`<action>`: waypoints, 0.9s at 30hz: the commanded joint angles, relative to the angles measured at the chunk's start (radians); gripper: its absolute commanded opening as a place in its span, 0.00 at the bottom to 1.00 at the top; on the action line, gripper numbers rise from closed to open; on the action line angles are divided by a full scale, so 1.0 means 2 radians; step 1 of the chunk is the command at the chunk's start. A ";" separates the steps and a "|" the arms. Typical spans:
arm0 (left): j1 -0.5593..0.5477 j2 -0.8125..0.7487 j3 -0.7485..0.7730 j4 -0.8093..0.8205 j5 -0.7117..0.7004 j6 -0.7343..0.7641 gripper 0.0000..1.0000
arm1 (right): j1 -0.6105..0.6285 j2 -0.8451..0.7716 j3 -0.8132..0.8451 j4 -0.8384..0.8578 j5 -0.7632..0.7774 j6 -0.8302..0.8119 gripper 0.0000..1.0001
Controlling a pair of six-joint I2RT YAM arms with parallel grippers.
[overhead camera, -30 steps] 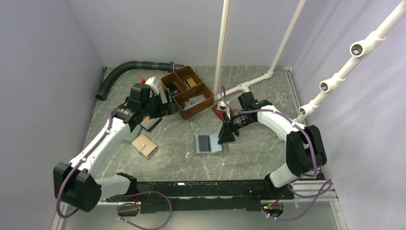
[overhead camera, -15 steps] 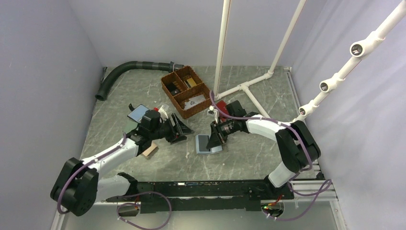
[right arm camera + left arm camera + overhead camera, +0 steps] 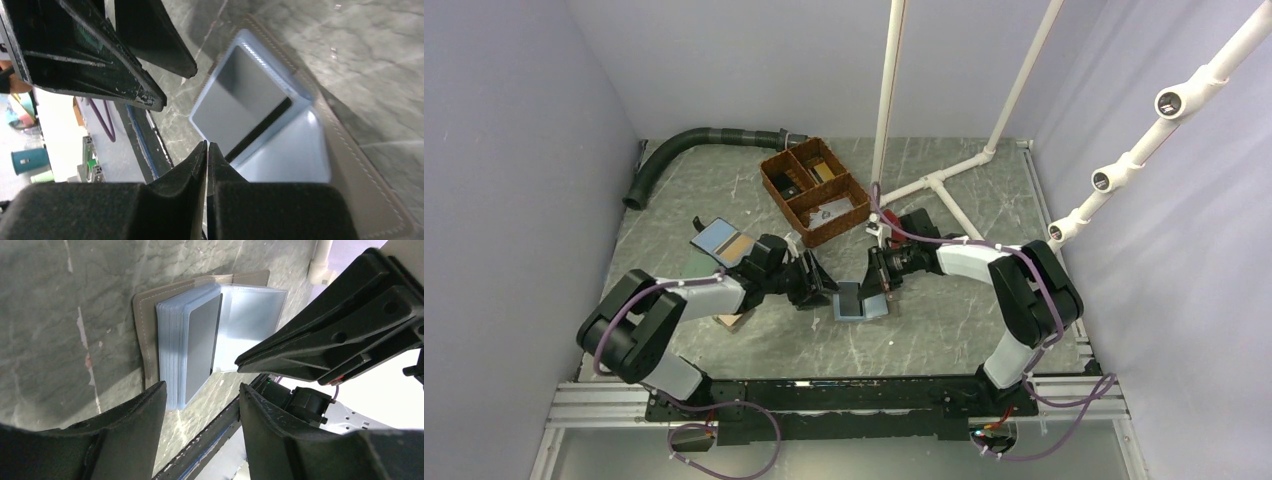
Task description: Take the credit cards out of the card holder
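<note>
**as the holder lies open, both tools stand at it: left released, right clenched**

where the grey marbled bench point(image 3: 924, 335) is seen from above, the card holder point(image 3: 872, 310) lies opened flat near its middle, between the two arms. its taupe outside faces down and its light blue inside faces up.

the credit cards point(image 3: 200, 345) sit in the holder, stacked on the half nearer the left arm. a grey card face is uppermost. the other half shows only pale blue lining.

the left tool point(image 3: 200, 390) is at the holder's left edge. it is released, with its fingers standing apart on either side of one end of the card stack. whether they touch the holder cannot be told.

the right tool point(image 3: 206, 150) is at the holder's middle, over the pale blue half. it is clenched, finger against finger, with the tips just beside the edge of the top card. whether anything is caught between them cannot be told.

a brown divided basket point(image 3: 834, 228) stands well behind the holder. a blue wallet with a tan panel point(image 3: 722, 240) lies to the left, beside the left arm. a black hose point(image 3: 694, 140) curves along the far left of the bench.
</note>
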 commanded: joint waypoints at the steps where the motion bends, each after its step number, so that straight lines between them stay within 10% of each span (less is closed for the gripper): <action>1: -0.008 0.028 0.033 0.032 0.025 0.014 0.60 | -0.013 -0.003 -0.009 0.018 0.016 0.007 0.07; 27: -0.013 0.051 0.059 0.027 0.042 0.031 0.56 | -0.025 0.061 0.013 -0.010 0.032 0.001 0.15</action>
